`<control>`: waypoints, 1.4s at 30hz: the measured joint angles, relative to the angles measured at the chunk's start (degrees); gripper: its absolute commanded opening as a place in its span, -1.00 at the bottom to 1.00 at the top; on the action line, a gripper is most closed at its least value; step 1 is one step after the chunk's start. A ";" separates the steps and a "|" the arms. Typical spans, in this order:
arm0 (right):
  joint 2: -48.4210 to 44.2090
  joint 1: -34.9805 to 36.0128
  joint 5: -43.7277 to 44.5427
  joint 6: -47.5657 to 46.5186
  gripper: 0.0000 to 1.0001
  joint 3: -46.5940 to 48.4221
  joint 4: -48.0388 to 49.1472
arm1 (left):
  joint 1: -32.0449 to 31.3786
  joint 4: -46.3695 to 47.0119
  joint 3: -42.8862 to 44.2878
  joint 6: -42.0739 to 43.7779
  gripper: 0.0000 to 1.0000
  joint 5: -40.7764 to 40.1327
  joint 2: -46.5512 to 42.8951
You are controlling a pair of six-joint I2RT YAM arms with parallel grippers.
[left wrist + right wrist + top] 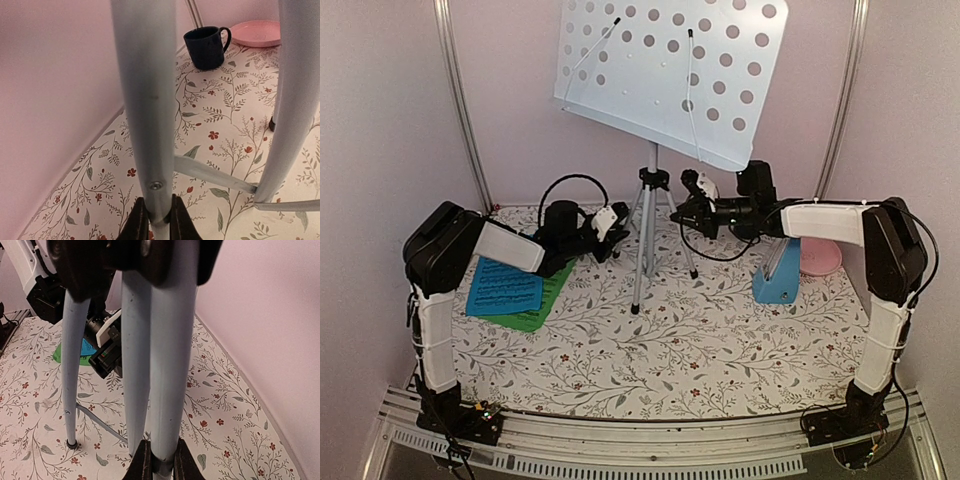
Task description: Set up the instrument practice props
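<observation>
Left gripper [159, 220]: jaws nearly closed, pinching the lower end of one silver leg [147, 100] of the music stand.

Right gripper [159, 460]: same narrow grip on another leg [165, 365], high up. It comes in from the opposite side, so the tripod [655, 215] sits between the two arms.

Music stand [670, 70]: upright at the middle back of the worktop [720, 340], perforated desk tilted overhead and bare. Its two wire page holders have nothing under them.

Progress, as I judge it: early to middle. The stand is erected and seems to be having its legs placed or spread. Nothing has been loaded yet.

Blue sheet [503, 290] lies on top of the green sheet [548, 300], flat on the worktop. They are left of the tripod, beside the left arm and well below the desk. Both are yet to go up.

Metronome [777, 278]: on the worktop right of the tripod, under the right forearm. I cannot tell whether that is its final spot.

Dark mug [206, 46] and pink plate [257, 33] sit beyond the legs, untouched.
</observation>
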 measured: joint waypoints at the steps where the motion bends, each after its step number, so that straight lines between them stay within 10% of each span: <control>1: 0.17 0.04 -0.02 0.00 -1.00 0.28 -0.17 | 0.09 -0.17 0.00 -0.31 -0.91 0.04 0.00; 14: 2.10 1.03 2.71 0.02 -1.00 2.97 -0.68 | 2.93 1.40 -9.68 -9.27 0.16 -2.71 -5.95; 23: 2.10 1.11 2.95 0.02 -1.00 2.91 -0.52 | -5.49 5.73 -23.54 -16.70 0.18 -2.69 -20.28; 42: 1.20 1.55 5.16 0.13 -1.00 1.29 1.03 | -13.99 10.58 -22.47 -32.63 -0.10 -2.12 -6.95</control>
